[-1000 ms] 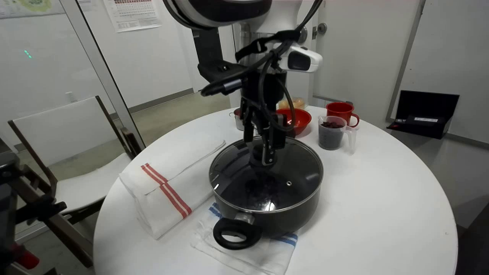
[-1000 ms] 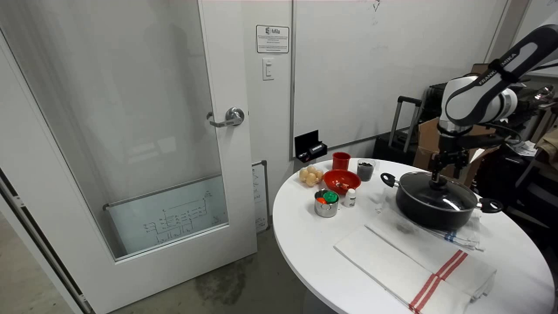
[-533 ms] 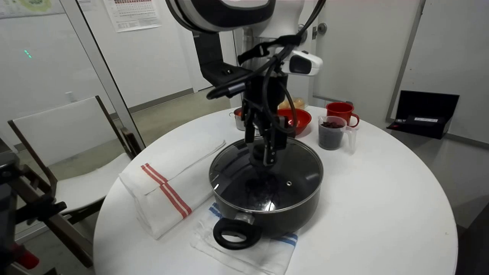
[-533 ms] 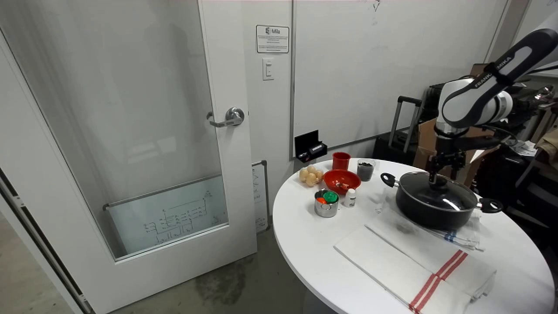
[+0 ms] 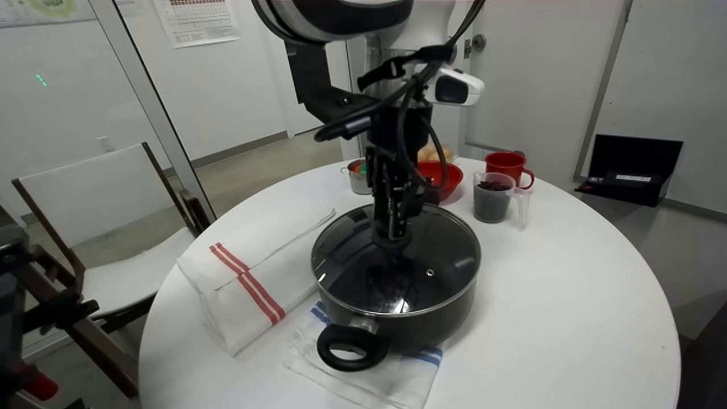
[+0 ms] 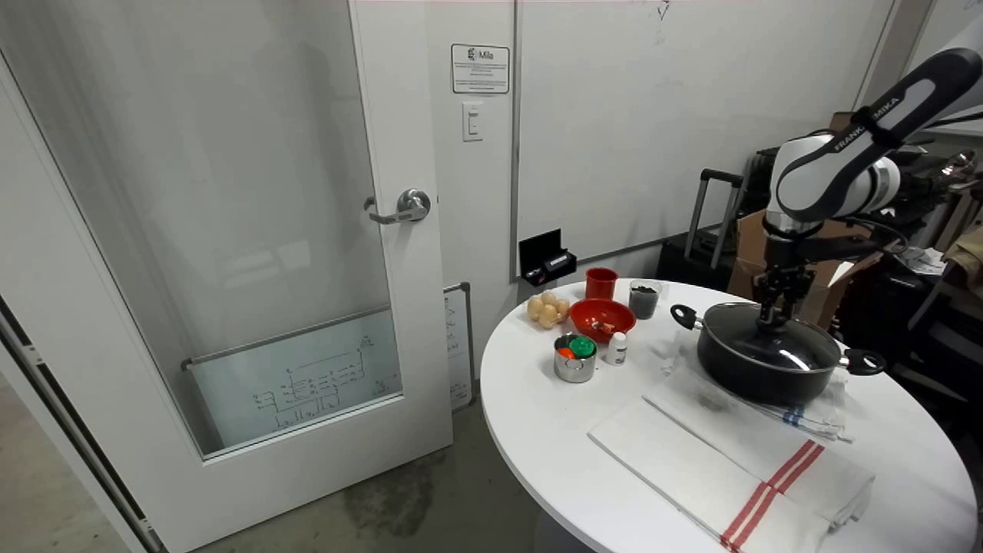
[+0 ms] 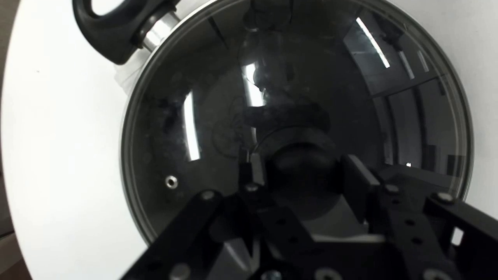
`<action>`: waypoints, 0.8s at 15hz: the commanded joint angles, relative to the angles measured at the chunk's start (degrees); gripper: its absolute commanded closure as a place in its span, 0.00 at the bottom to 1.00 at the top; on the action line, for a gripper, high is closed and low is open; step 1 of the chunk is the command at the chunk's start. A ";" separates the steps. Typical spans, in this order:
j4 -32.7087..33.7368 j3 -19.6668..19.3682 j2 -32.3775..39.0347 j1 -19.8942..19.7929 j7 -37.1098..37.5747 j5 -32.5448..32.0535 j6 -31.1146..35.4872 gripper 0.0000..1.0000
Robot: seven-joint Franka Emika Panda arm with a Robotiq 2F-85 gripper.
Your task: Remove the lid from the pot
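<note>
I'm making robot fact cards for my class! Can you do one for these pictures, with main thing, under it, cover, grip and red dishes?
Main thing: wide, shallow black pot
Under it: white cloth with blue stripes
Cover: round clear glass lid with metal rim, on the pot
Grip: black pincer, seemingly closed on the lid's round black knob
Red dishes: round red bowl; red mug
Lid off yet: no

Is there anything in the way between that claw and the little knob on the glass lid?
Nothing visible is. In the wrist view, the gripper straddles the lid's knob, its fingers on either side. It is too dark there to tell whether they touch it.
</note>
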 commanded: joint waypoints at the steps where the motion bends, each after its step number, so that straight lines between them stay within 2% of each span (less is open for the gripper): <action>1: 1.45 0.64 0.52 -0.86 -2.13 1.83 -1.15 0.75; 12: -5.25 0.41 -9.00 1.23 -2.12 0.67 0.36 0.75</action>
